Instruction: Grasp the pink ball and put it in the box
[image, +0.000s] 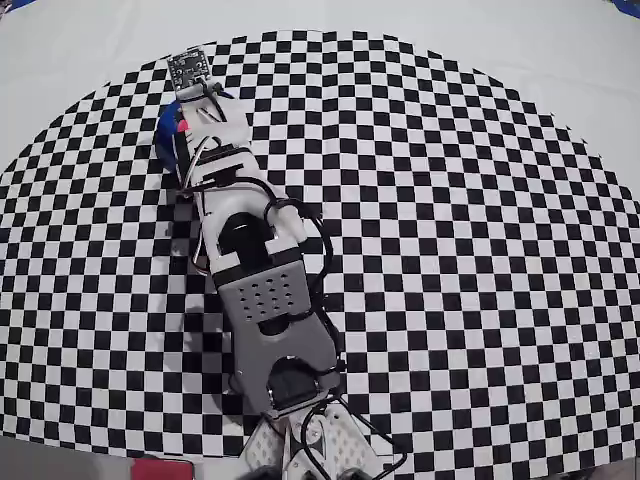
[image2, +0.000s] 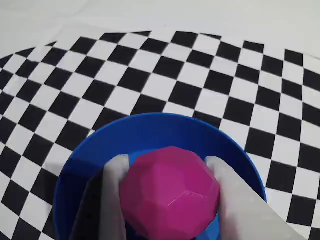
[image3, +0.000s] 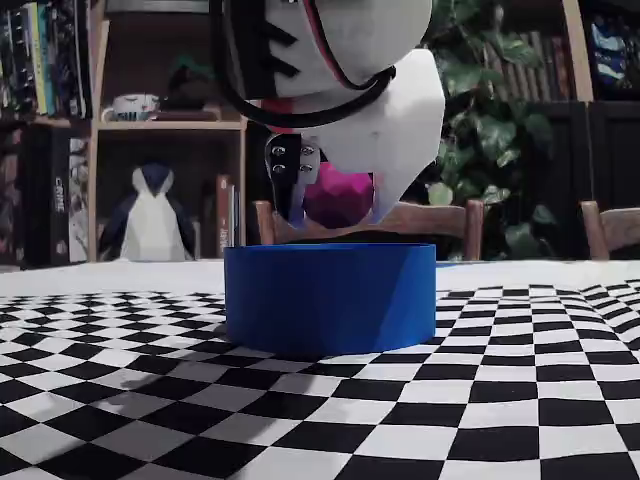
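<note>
The pink ball (image2: 170, 192) is a faceted magenta sphere held between my two white fingers (image2: 116, 172). My gripper (image2: 167, 167) is shut on it, directly above the box (image2: 150, 131), a round bright-blue container. In the fixed view the pink ball (image3: 338, 198) hangs just above the rim of the box (image3: 330, 295), clear of it. The overhead view shows only a sliver of the box (image: 166, 130) and a speck of the pink ball (image: 183, 126) beside the arm, near the far left of the checkered mat.
A black-and-white checkered mat (image: 450, 250) covers the table. The arm's body (image: 265, 290) stretches from the near edge toward the far left. Chairs and shelves (image3: 150, 130) stand behind the table in the fixed view.
</note>
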